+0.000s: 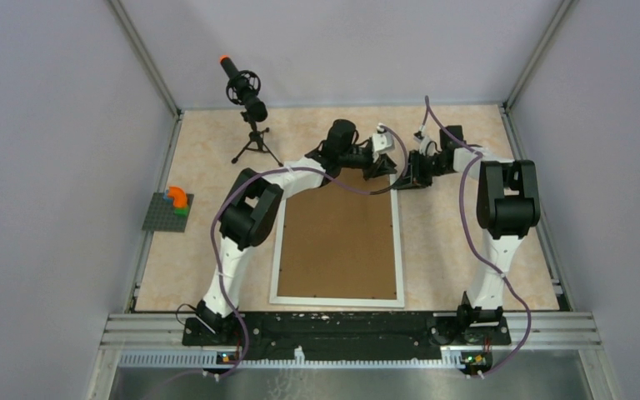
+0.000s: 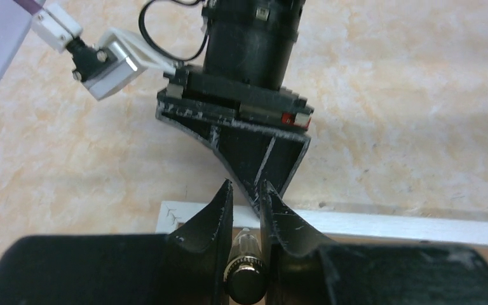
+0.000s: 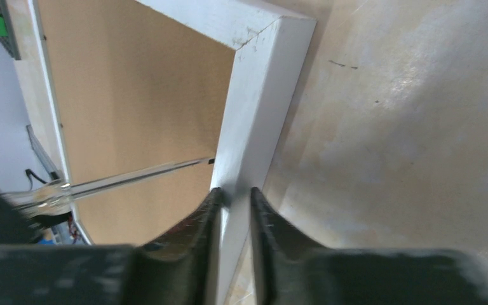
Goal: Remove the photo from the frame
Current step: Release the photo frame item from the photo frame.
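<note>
White rectangular picture frame (image 1: 337, 300) flat on counter (image 1: 467, 250), brown backing board (image 1: 337, 242) up. Right gripper (image 3: 235, 194) straddles frame's far-right border, left gripper (image 2: 246, 187) over frame's far edge. Both nearly closed, can't tell if gripping.

Light: even, diffuse, from overhead, throwing soft faint shadows of the arms (image 1: 246, 217) onto the pale table (image 1: 437, 250); overhead view crisp; wrist views softer, the near fingers (image 3: 184, 260) blurred and dark, a milky sheen on the tabletop, a glint along the clear tool (image 3: 133, 173).
</note>
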`<action>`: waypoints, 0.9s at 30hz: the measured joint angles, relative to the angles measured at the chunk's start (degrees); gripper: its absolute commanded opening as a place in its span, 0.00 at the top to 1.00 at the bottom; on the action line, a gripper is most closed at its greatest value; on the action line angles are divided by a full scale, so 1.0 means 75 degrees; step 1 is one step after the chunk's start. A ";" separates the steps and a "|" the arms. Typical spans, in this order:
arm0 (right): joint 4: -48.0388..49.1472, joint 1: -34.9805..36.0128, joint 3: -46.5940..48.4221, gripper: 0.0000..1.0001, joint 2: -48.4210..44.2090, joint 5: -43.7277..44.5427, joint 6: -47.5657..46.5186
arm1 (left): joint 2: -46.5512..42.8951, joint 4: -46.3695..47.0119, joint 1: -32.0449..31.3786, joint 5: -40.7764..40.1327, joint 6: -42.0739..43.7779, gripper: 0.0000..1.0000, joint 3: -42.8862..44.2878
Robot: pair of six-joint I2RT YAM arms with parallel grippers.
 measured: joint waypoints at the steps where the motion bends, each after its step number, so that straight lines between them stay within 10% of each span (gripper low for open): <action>1: -0.0003 0.0000 0.0000 0.68 -0.0006 0.0076 -0.0029 | 0.0000 -0.0242 -0.0003 -0.0035 -0.0096 1.00 0.0184; 11: -0.0140 0.0058 0.0090 0.45 -0.0510 0.1107 0.0143 | -0.1090 -0.1810 -0.0169 -0.0361 -0.0478 1.00 0.0472; 27: -0.0542 0.1309 0.0568 0.56 -0.0638 0.3363 0.0930 | -0.2754 -0.2299 0.0248 -0.1198 -0.0833 1.00 -0.1148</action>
